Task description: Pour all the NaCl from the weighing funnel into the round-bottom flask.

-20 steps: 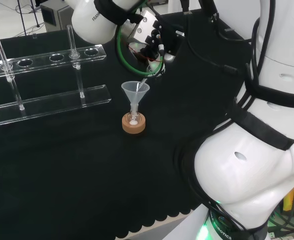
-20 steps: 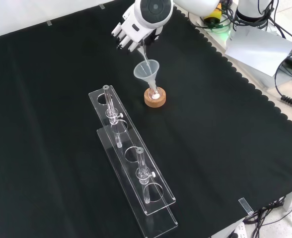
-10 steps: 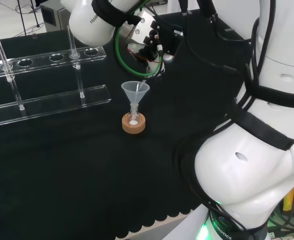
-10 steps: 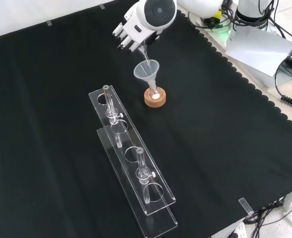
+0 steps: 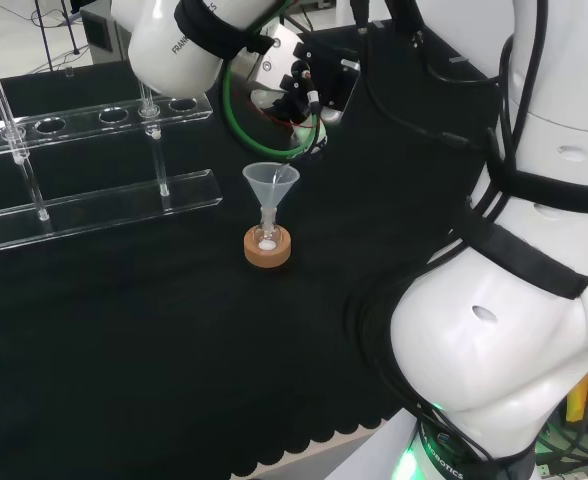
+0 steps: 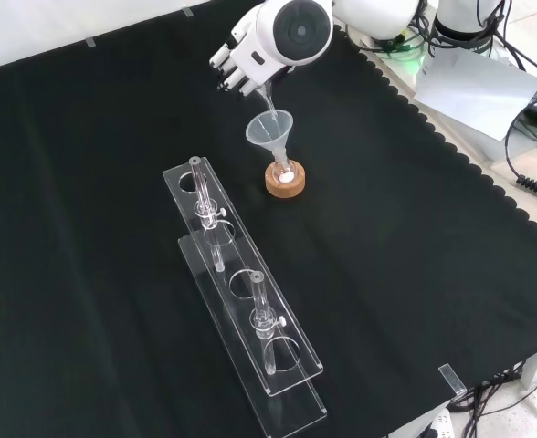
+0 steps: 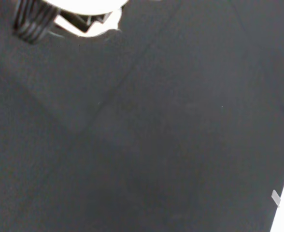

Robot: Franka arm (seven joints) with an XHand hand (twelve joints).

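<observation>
In the front view the hand (image 6: 240, 62) hangs just behind and above a clear plastic funnel (image 6: 268, 127). Its fingers are curled round a slim clear weighing funnel (image 6: 262, 97), tilted with its tip down into the plastic funnel's mouth. That funnel stands in the neck of a small round-bottom flask (image 6: 284, 172) on a cork ring (image 6: 285, 185); white powder lies in the flask's bottom. The head view shows the hand (image 5: 296, 88) above and behind the funnel (image 5: 271, 182), flask (image 5: 267, 238) and cork ring (image 5: 268, 253). A blurred white piece of the hand (image 7: 86, 10) appears in the wrist view over black cloth.
A clear acrylic rack (image 6: 243, 306) with two upright glass tubes stands in front of the flask in the front view; it lies left of the flask in the head view (image 5: 99, 203). The arm's white links (image 5: 514, 330) stand at the head view's right. The cloth's scalloped edge (image 6: 451, 151) runs at the front view's right.
The arm's upper link has swung a little, leftward in the head view and rightward in the front view. The hand stays over the funnel with the weighing funnel tilted slightly steeper.
</observation>
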